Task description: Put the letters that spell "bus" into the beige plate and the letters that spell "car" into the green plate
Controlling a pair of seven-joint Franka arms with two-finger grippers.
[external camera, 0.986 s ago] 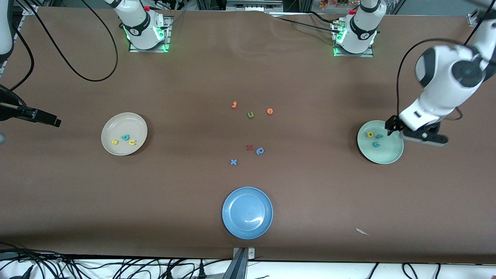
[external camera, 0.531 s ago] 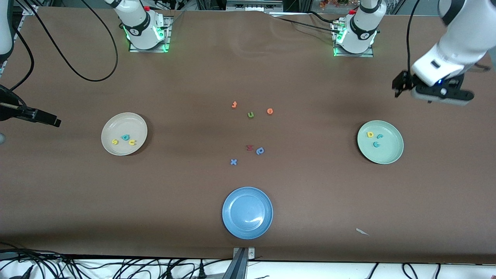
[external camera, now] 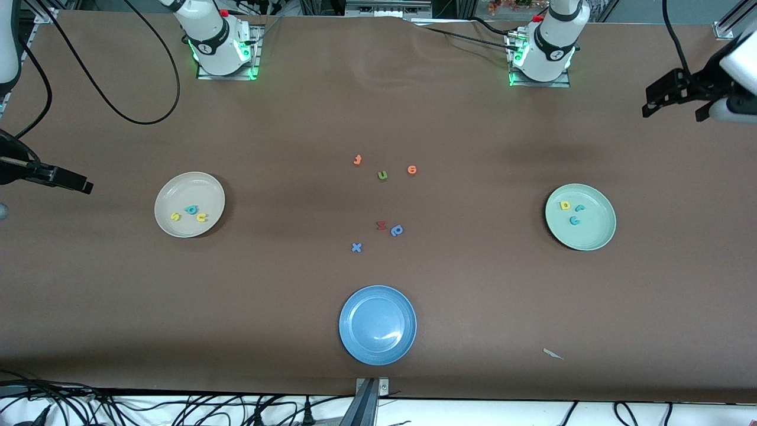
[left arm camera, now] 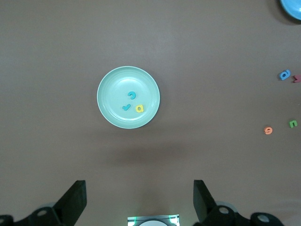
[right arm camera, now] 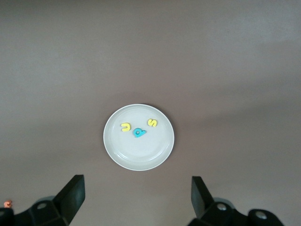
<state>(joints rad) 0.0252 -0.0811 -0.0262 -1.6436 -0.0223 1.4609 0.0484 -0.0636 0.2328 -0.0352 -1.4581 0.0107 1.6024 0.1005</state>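
Front view alone shows whole blue plate (external camera: 378, 325); wrist views show left gripper (left arm camera: 138, 202), right gripper (right arm camera: 136, 200) jaws apart, empty.

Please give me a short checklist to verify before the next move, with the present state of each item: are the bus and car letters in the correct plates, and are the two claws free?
1. Teal b, yellow u and yellow s lie in the beige plate: ok.
2. Yellow a, teal r and teal c lie in the green plate: ok.
3. Left claw is open, holds nothing, and hangs over bare table at the left arm's end: ok.
4. Right claw is open, empty, high over the beige plate: ok.
5. Blue plate holds no letters: ok.
6. Green u and blue p lie on the table mid-way between the plates, in no plate: ok.
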